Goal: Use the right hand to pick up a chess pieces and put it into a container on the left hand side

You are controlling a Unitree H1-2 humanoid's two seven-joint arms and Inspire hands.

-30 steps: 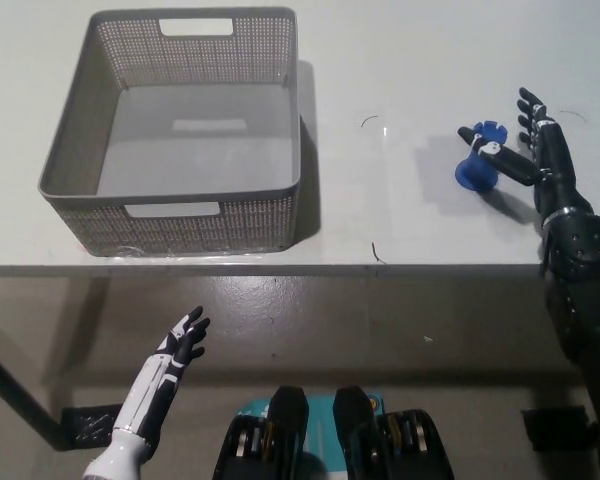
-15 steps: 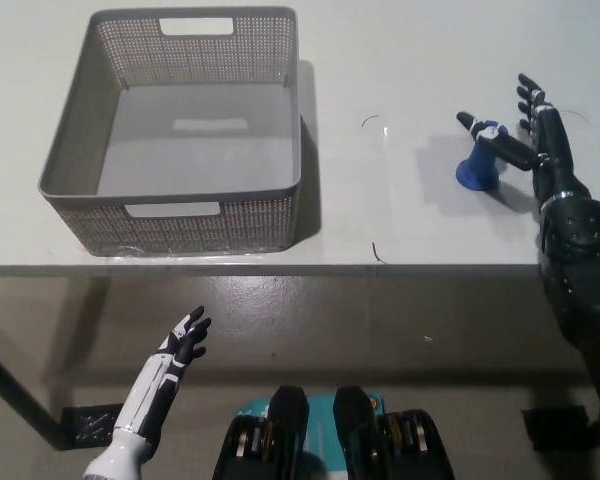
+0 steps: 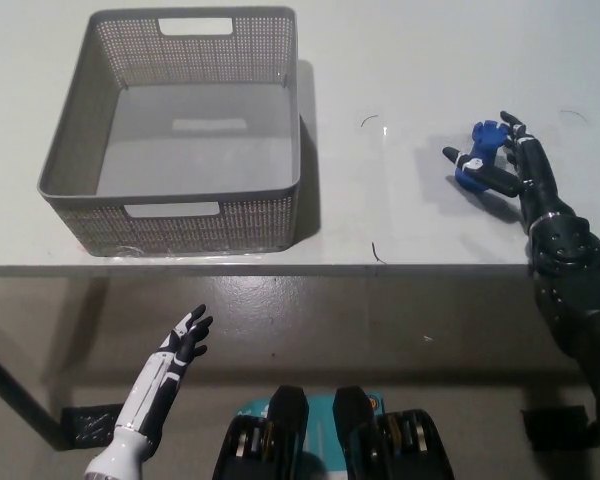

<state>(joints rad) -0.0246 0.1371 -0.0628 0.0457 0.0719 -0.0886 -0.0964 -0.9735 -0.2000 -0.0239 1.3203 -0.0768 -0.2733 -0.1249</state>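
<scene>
Right, biggest first: white table (image 3: 410, 60) fills the top of the view, its front edge running across the middle, dark floor below.

Grey mesh basket (image 3: 170, 215) sits at the table's left, upright, nothing in it. That's the drop target, well apart from the action.

Black right hand (image 3: 505, 165) is at the table's right side, near the front edge. Its fingers are around the blue chess piece (image 3: 475, 165), thumb on the basket side, the others extended along the far side. Looks like contact, but I can't tell how firm any hold is. Piece looks tilted, top leaning away toward the back of the table, base low toward the table; can't see if the base is touching.

White left hand (image 3: 185, 340) hangs below the table edge at lower left, fingers spread, idle.

Small dark marks on the table between basket and piece, too small to identify.

Risks as I see them:
- Tilted piece could slip or roll out when lifted.
- Piece is near the front edge; a drop could send it off the table.
- Long carry left to the basket; a low pass could clip the near wall.
- Releasing early lands it short.
</scene>
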